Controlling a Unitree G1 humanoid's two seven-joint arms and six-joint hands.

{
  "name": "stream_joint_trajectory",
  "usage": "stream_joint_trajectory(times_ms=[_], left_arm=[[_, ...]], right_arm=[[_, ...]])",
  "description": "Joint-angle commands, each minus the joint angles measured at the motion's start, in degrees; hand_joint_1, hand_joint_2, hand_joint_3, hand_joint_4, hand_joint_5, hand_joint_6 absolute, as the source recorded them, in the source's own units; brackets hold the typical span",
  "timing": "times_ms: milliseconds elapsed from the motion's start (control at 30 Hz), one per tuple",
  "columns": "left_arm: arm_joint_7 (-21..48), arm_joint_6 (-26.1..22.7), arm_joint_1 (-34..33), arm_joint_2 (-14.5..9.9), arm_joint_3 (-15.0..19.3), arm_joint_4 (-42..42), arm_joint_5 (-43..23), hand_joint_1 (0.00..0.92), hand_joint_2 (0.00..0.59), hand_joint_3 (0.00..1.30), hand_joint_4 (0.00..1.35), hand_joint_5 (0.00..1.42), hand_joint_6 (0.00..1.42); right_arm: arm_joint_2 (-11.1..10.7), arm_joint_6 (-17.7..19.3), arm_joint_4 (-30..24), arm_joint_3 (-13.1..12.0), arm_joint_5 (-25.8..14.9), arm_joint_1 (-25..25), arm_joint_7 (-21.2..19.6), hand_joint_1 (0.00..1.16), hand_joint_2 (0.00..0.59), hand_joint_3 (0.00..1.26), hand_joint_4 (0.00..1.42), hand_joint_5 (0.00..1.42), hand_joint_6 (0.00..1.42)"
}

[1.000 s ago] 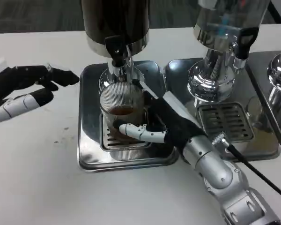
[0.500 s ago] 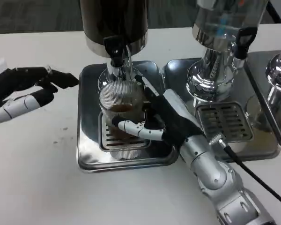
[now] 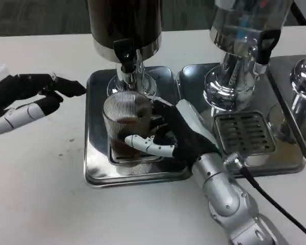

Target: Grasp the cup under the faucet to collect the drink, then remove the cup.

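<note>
The cup, a ribbed clear glass holding some brown drink, sits over the steel drip tray below the dark dispenser's faucet, gripped by the right robot hand. The left robot hand hovers over the desk, fingers loosely extended, holding nothing. No lettering is legible.

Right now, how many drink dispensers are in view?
3: the dark dispenser above the cup in the right hand, a clear dispenser to its right, and a third cut off at the right edge.
</note>
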State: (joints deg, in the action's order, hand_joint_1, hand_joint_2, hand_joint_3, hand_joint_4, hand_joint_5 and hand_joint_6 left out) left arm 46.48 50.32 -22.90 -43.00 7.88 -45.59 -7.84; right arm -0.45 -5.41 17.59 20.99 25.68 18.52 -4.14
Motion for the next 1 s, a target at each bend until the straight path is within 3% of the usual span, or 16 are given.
stream_joint_trajectory(times_ms=[33, 467, 1000], left_arm=[[-0.1, -0.2, 0.1, -0.9, -0.5, 0.4, 1.1, 0.0, 0.147, 0.41, 0.34, 0.31, 0.39], [0.4, -0.2, -0.2, 0.2, -1.3, 0.3, 1.1, 0.0, 0.146, 0.39, 0.32, 0.31, 0.39], [0.5, 0.1, -0.7, 0.8, -2.7, -0.4, 1.1, 0.0, 0.152, 0.37, 0.31, 0.31, 0.39]], right_arm=[[0.3, 0.6, -0.9, 0.2, 1.0, -1.7, -2.3, 0.62, 0.219, 0.28, 0.41, 0.47, 0.5], [0.7, 3.3, -1.9, -0.7, 1.8, -4.2, -7.7, 0.65, 0.217, 0.41, 0.56, 0.61, 0.68], [0.4, 5.3, -4.2, -1.8, 1.5, -5.9, -10.9, 0.63, 0.223, 0.45, 0.59, 0.66, 0.75]])
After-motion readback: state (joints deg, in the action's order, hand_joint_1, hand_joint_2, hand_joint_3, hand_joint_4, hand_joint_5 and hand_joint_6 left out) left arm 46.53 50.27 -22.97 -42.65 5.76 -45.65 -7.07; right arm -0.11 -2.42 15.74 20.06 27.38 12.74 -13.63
